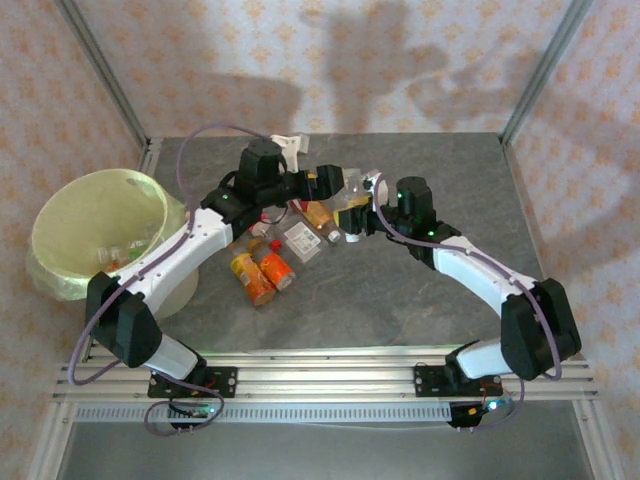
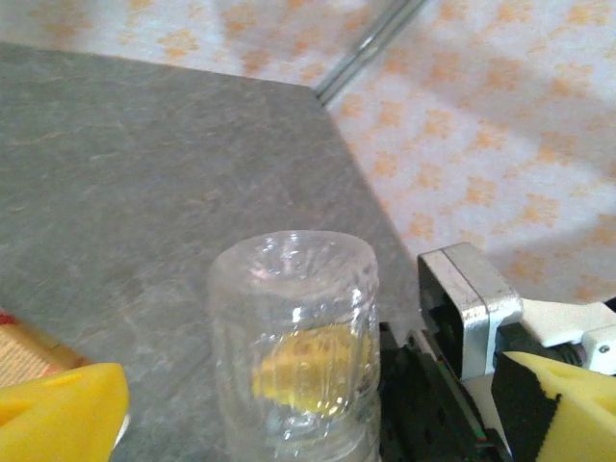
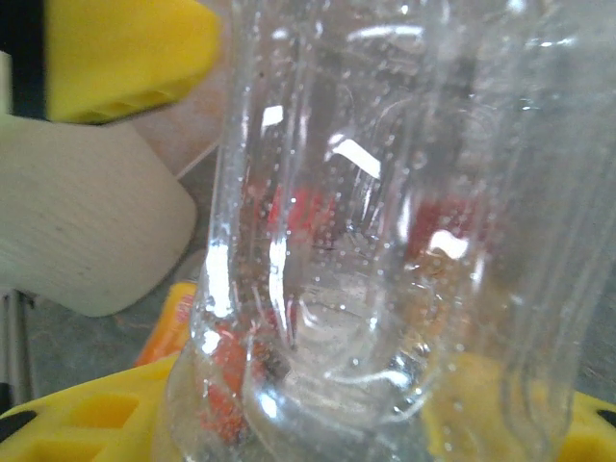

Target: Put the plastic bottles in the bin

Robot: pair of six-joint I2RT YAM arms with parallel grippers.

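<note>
A clear plastic bottle [image 1: 352, 196] hangs above the table's middle between both grippers. My right gripper [image 1: 360, 214] is shut on it; in the right wrist view the clear bottle [image 3: 385, 241] sits between the yellow pads [image 3: 87, 419] of that gripper [image 3: 327, 428]. My left gripper [image 1: 335, 184] is open around the bottle's other end [image 2: 294, 337], its yellow pads [image 2: 58, 414] standing well clear on both sides. Two orange bottles [image 1: 262, 274], a white-labelled clear bottle [image 1: 303, 241] and another bottle [image 1: 320, 215] lie on the table. The bin [image 1: 95, 235] stands at the left and holds a few bottles.
The grey table [image 1: 400, 300] has bare room at the front and right. A metal frame post [image 1: 100, 70] rises at the back left and another post [image 1: 545, 65] at the back right. Patterned walls close in the back.
</note>
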